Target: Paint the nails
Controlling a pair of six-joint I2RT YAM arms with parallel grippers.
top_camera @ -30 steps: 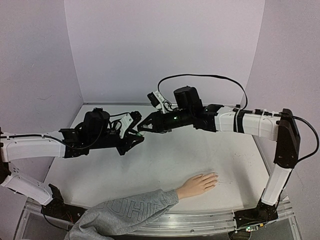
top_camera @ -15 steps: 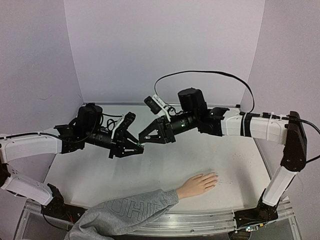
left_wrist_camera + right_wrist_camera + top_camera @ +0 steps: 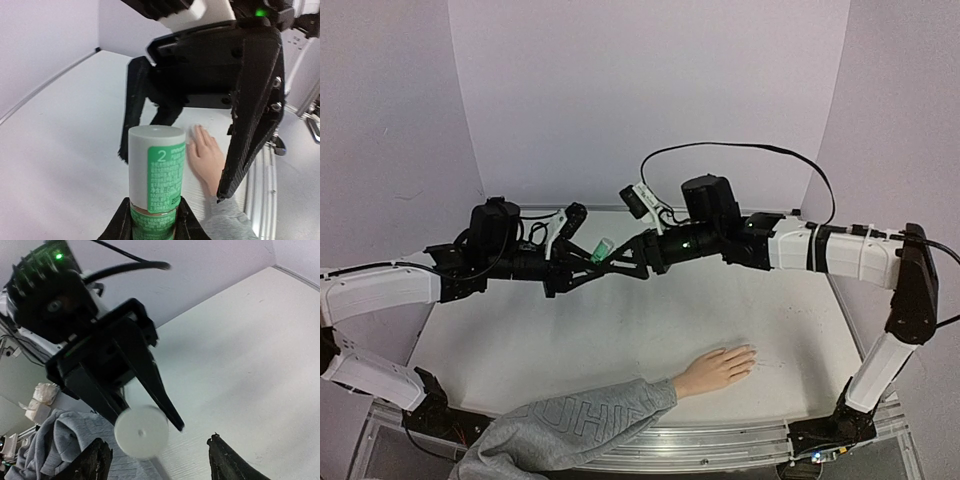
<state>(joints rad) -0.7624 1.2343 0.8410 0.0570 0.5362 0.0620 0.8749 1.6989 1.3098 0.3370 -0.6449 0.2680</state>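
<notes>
Above the middle of the white table [image 3: 620,330], well clear of its surface, both arms meet tip to tip. The left gripper [image 3: 152,222] is clenched on the lower body of a small whitish bottle with a green printed label [image 3: 156,172]. The bottle stands at a steep slant across the gripper's own line, its round white cap [image 3: 141,432] facing the opposite arm. That attitude appears deliberate: it offers the cap to the other tool while the body is braced against turning.

The right gripper [image 3: 160,462] is released, with its black fingers spread wide. In the left wrist view they stand on either side of the cap. In the right wrist view the cap sits ahead of the tips and left of centre. No contact with the cap is visible. Judgement: the step in hand is removal of the cap, and the jaws need better centring before they close, or the grip may land on one edge and slip.

At the near edge of the table, well apart from both grippers, lies a flesh-coloured mannequin hand [image 3: 717,368], palm down in a grey sweatshirt sleeve [image 3: 570,425]. Its fingers point toward the right side. The nails [image 3: 748,353], tiny and pale at the fingertips, are too small to assess for colour, and no tool is near them. Painting is judged not yet begun.
</notes>
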